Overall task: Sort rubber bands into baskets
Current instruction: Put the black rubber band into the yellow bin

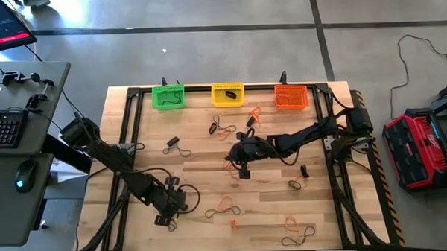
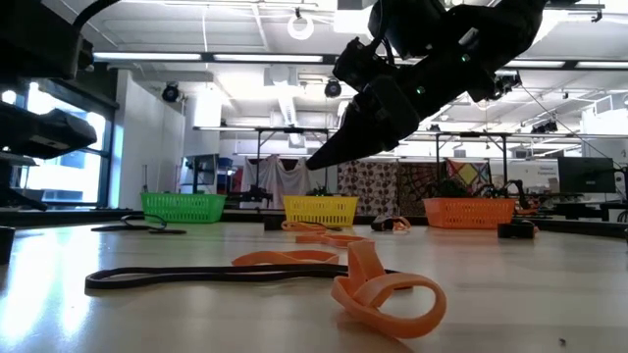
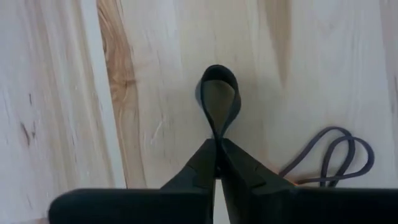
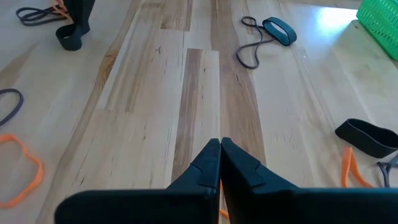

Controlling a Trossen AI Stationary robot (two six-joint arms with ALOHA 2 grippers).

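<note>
Black rubber band (image 3: 217,99) loop points away from left pincer (image 3: 217,163), clamped on it.

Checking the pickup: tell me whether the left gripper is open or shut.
Shut. The left gripper has its fingertips pressed together on a black band, whose loop sticks out past them.

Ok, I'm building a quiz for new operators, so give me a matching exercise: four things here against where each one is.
Things:
1. green basket
2. yellow basket
3. orange basket
4. black band

Places:
a. middle of the far row
b. pinched in the left jaws
c. far row, right arm's end
d. far row, left arm's end

Pairs: 1-d, 2-a, 3-c, 4-b.
</note>
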